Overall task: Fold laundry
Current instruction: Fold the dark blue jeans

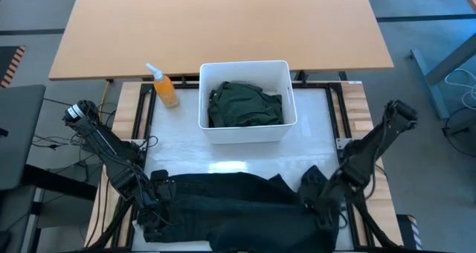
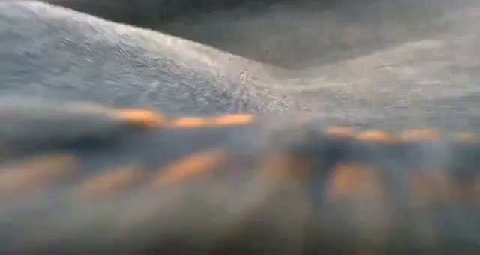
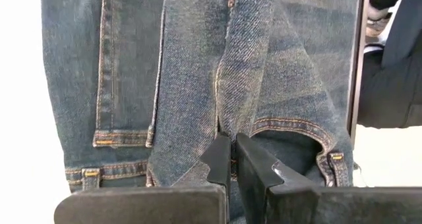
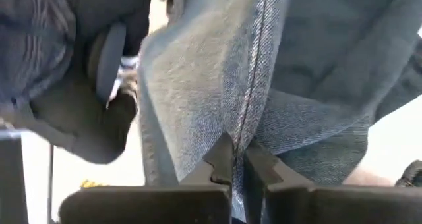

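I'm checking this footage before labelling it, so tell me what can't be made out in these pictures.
- Low view: the trousers lie against the lens, blurred, hiding the table and both arms.
- High view: the trousers' near part is cut off by the bottom edge; left gripper and right gripper blend into dark cloth.
- High view: the dark green garment is bunched in the white bin; its type is unclear.

2 dark jointed arms (image 1: 104,145) with black cabling, each ending in flat matte-black jaws.

A lab or workshop: framed robot table (image 1: 186,145), bare wooden desk (image 1: 223,26), trailing floor cables (image 1: 457,85).
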`<state>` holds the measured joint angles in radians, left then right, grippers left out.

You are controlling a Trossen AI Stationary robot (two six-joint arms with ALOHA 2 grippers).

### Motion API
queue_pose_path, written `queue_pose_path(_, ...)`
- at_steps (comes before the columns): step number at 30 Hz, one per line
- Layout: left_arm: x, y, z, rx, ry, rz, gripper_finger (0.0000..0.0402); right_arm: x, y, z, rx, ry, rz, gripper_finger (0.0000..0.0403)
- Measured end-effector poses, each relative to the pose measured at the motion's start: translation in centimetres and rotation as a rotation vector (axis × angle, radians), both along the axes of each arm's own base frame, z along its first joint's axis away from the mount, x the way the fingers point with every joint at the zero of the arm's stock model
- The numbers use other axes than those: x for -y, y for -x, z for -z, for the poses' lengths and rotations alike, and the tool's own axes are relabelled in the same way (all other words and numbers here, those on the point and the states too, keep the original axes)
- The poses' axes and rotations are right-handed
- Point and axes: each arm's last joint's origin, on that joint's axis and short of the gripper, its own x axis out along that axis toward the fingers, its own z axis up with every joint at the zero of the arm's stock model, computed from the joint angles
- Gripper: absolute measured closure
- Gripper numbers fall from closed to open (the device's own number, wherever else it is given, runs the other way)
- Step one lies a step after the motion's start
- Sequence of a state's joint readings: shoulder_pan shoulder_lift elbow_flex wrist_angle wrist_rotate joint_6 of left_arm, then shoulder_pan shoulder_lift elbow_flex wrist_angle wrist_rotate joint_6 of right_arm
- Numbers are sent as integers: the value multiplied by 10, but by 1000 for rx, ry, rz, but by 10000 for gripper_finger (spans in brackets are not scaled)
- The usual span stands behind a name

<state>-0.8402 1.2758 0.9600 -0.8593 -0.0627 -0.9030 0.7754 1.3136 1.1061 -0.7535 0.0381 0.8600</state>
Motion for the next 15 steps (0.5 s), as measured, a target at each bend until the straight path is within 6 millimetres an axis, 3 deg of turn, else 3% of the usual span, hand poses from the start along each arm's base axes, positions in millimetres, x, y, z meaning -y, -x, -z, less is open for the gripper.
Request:
queue_pose_path(6,2,1,0,18,1,-38,401,21,2,18,-430,-23,207,381)
queue_pose_path(8,3,1,-2,33,1,-29,401,15,-3,23,-395,-22,114,381)
queue_pose_path(11,1,3,1,1,-18,3,401,-8,-23,13,-81,-133,-162,381)
queue_pose_path(13,0,2,0,-4,-10,11,401,3,-26,6,-105,-32,-45,381)
queue_pose_path(15,-1,0,0,-3,-12,4,401,23,-20,10,-273,122,170,381)
